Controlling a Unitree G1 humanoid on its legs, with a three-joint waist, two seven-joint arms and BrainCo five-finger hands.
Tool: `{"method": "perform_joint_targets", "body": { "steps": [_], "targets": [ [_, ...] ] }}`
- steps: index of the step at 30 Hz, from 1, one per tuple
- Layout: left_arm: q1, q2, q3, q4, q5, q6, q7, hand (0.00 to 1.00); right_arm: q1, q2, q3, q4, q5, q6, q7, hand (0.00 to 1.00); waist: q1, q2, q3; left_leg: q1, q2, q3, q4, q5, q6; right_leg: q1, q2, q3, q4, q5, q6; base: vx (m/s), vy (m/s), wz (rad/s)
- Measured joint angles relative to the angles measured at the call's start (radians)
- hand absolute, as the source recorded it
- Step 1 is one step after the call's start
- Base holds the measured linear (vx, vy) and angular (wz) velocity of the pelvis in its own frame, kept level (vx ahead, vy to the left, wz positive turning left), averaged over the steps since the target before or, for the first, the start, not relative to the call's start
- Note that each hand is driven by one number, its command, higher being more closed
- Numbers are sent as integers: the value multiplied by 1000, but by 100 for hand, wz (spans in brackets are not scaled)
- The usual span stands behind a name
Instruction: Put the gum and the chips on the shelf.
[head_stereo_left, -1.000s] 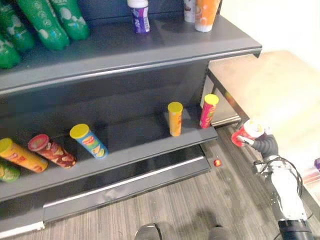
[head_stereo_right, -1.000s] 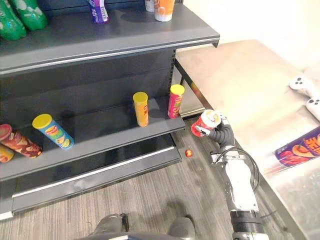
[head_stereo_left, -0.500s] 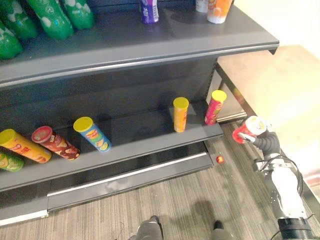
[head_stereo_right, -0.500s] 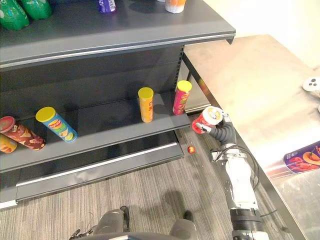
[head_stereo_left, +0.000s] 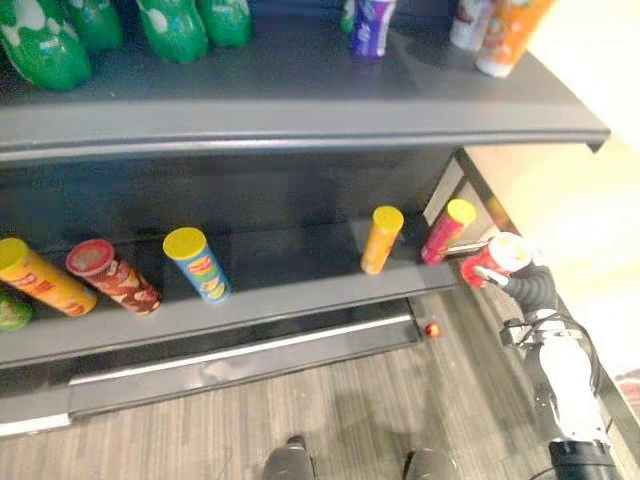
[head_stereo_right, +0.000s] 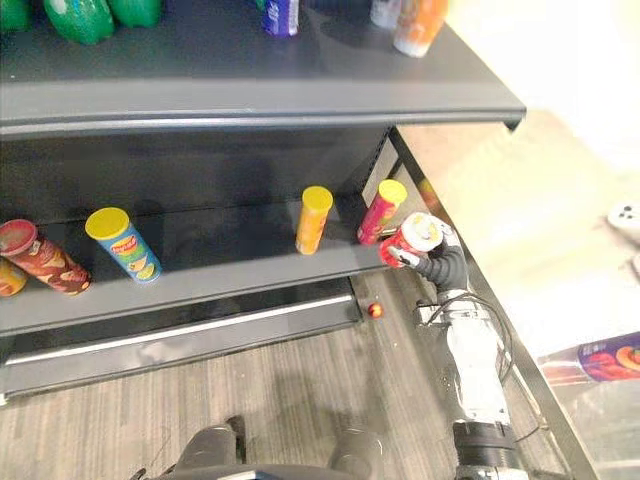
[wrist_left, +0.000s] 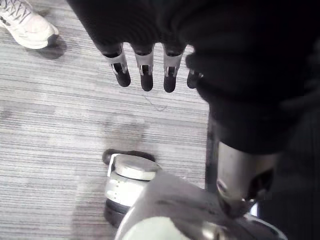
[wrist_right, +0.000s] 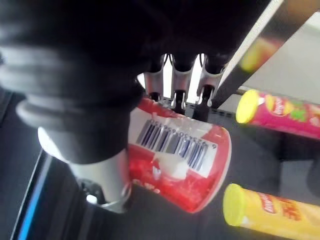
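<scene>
A red gum tub (head_stereo_left: 495, 262) with a white lid hangs tilted in the air, my right hand (head_stereo_left: 532, 287) shut round it. The tub sits just off the right end of the lower shelf (head_stereo_left: 300, 288), close beside the pink can (head_stereo_left: 446, 230) standing there. In the right wrist view the fingers (wrist_right: 182, 82) curl over the red tub (wrist_right: 185, 160), with the pink can (wrist_right: 282, 117) and an orange can (wrist_right: 265, 215) beyond it. A small red object (head_stereo_left: 433, 328) lies on the floor below the shelf end. My left hand (wrist_left: 145, 70) hangs open over the floor.
The lower shelf also bears an orange can (head_stereo_left: 381, 238), a blue can (head_stereo_left: 197, 263), a dark red can (head_stereo_left: 110, 277) and a yellow can (head_stereo_left: 45, 280). Green bottles (head_stereo_left: 175, 22) and cups stand on the upper shelf. A table (head_stereo_right: 520, 215) stands at right. A person's white shoe (wrist_left: 27, 27) rests on the floor.
The camera has moved, shifting the whole picture. My right hand has carried the red tub closer to the shelf's right end and the pink can.
</scene>
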Motion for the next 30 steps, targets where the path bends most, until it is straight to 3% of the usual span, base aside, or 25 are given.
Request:
{"method": "perform_joint_targets", "body": {
  "steps": [3, 5, 7, 8, 11, 12, 13, 19, 21, 28, 30],
  "targets": [
    [-21, -7, 11, -18, 0, 12, 18, 0, -49, -11, 2, 3, 2, 0, 1, 100, -6, 10, 4, 51, 10, -3, -42, 2, 2, -43, 48, -45, 53, -98, 25, 253, -8, 3],
    [-31, -14, 11, -16, 0, 21, 22, 0, -69, -23, 15, 4, 4, 1, -2, 100, -8, 23, 7, 72, 23, -8, -49, 2, 2, -68, 81, -54, 21, -114, 26, 169, -89, 5],
    [-32, -14, 11, -17, 0, 29, 23, 0, -76, -26, 33, 3, 6, 1, -3, 100, -10, 22, 7, 87, 33, -11, -41, 0, -2, -65, 107, -53, -120, -82, 54, 252, -203, 17],
    [-36, -8, 13, -12, 0, 35, 24, 0, -76, -33, 37, 3, 6, 2, -4, 100, -13, 16, -1, 86, 33, -21, -25, -18, -32, -29, 114, -45, -197, -21, 86, 199, -189, 23],
    [-40, -37, 2, -14, 0, 38, 27, 0, -69, -52, 38, 7, 8, 15, -18, 100, -13, 84, -8, 84, 81, -41, -33, -9, -47, -11, 168, -37, -206, -20, 84, 136, -126, 21],
    [-41, -37, -1, -13, 0, 40, 27, 0, -66, -53, 38, 7, 7, 17, -22, 100, -13, 87, -11, 85, 85, -50, -35, -3, -50, -7, 172, -37, -207, -21, 85, 133, -108, 37],
    [-42, -35, -1, -15, 0, 42, 28, 0, -55, -53, 38, 7, 8, 16, -29, 100, -12, 85, -11, 95, 90, -70, -42, 21, -78, 17, 174, -41, -215, -21, 85, 102, -75, 40],
    [-41, -33, 5, -15, -3, 65, 44, 0, -54, -44, 79, 10, 9, 7, -31, 100, 7, 72, -21, 106, 93, -82, -45, 43, -104, 83, 174, -69, -288, -21, 88, 42, -38, 24],
    [-35, -39, 17, -14, -3, 68, 44, 0, -55, -19, 109, 20, 11, 8, -13, 100, 19, 72, -26, 116, 98, -78, -47, 49, -115, 129, 181, -71, -364, -8, 107, -9, -15, -2],
    [-19, -48, 30, -1, -12, 49, 65, 0, -60, -2, 152, 20, 41, 9, 39, 100, 14, 78, -76, 102, 101, -58, -111, 84, -138, 181, 207, -85, -559, 21, 145, -74, -61, -2],
    [-16, -49, 30, 8, -12, 35, 71, 0, -60, -2, 161, 19, 41, 18, 45, 100, 4, 85, -80, 102, 103, -58, -151, 107, -141, 186, 217, -102, -588, 42, 137, -136, -70, 24]
  ]
}}
